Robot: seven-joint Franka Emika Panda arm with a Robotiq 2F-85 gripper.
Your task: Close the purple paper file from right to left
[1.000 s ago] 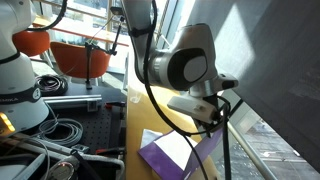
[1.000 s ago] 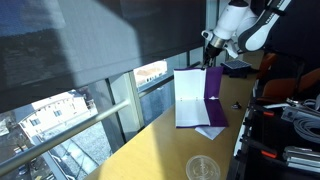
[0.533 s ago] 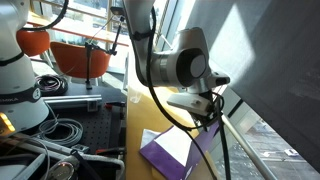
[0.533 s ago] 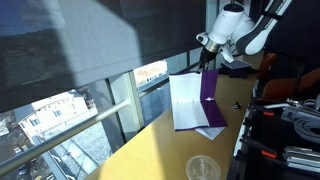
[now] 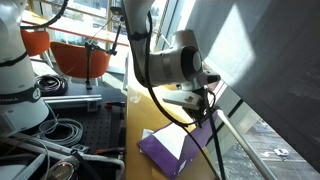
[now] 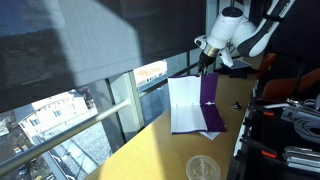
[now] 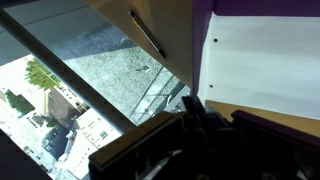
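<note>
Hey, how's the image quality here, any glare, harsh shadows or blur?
In an exterior view, a bright sun patch falls across the dark blind; in an exterior view the wooden tabletop glows sunlit; in the wrist view the tool is dark and blurred, the white sheet in the purple paper file softly shaded.

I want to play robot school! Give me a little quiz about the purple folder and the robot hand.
1. True or false: the purple paper file lies fully shut on the table.
2. What colour are the sheets inside it? A) white B) green C) black
3. Fill in: the hand is by the ___ edge of the file's raised cover.
Key: 1 false; 2 A; 3 top.
</note>
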